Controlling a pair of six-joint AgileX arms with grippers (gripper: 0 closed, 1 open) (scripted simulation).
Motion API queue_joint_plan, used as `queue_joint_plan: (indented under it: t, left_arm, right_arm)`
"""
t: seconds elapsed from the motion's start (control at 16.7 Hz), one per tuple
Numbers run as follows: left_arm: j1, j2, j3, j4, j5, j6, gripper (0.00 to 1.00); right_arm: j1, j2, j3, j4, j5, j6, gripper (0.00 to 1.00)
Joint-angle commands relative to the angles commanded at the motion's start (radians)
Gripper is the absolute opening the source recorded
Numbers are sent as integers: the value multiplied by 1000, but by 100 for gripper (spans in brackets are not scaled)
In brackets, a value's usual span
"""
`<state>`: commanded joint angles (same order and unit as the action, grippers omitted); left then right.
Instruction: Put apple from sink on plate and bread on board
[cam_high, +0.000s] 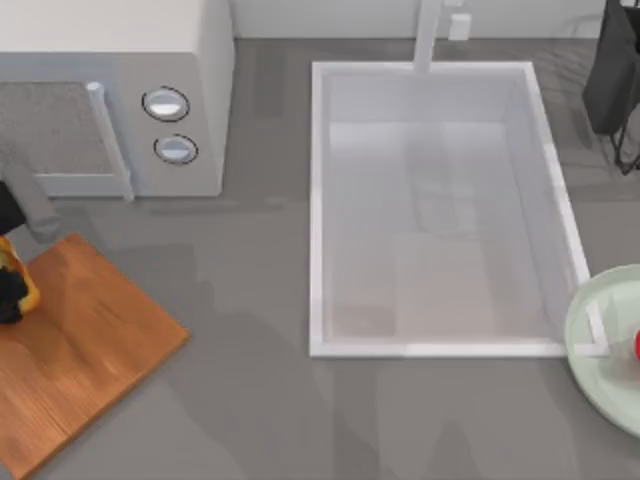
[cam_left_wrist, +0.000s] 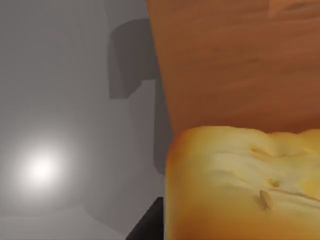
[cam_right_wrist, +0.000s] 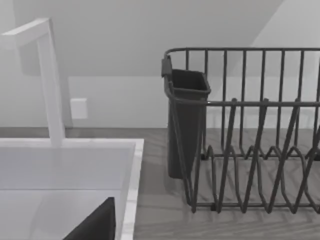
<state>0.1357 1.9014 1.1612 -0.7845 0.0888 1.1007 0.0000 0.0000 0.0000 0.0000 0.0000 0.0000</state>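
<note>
At the left edge of the table, the blocky golden-yellow bread (cam_high: 14, 285) is seen over the far-left part of the flat orange-brown wooden cutting board (cam_high: 85, 350), with the dark left gripper (cam_high: 10, 295) at it.

Whether the left gripper's fingers are spread or pinching the bread cannot be told. In the left wrist view the bread (cam_left_wrist: 240, 185) is shown close up, with the board (cam_left_wrist: 235, 60) beyond it. The small bright red apple (cam_high: 636, 345) is seen at the right edge, on the round pale mint-green plate (cam_high: 605, 345), which lies just beside the near right corner of the large white rectangular sink (cam_high: 318, 200). A white microwave (cam_high: 190, 60) stands behind the board. In the right wrist view the sink's rim (cam_right_wrist: 131, 190), its white faucet post (cam_right_wrist: 50, 85) and a dark wire dish rack (cam_right_wrist: 240, 130) are shown.
</note>
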Motion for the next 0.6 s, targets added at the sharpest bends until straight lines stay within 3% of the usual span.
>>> queue_joint_plan:
  t: [0.6]
  left_arm:
    - [-1,-19,-20,-29,19,1,0]
  right_arm:
    - [0,0,0,0,0,0,100]
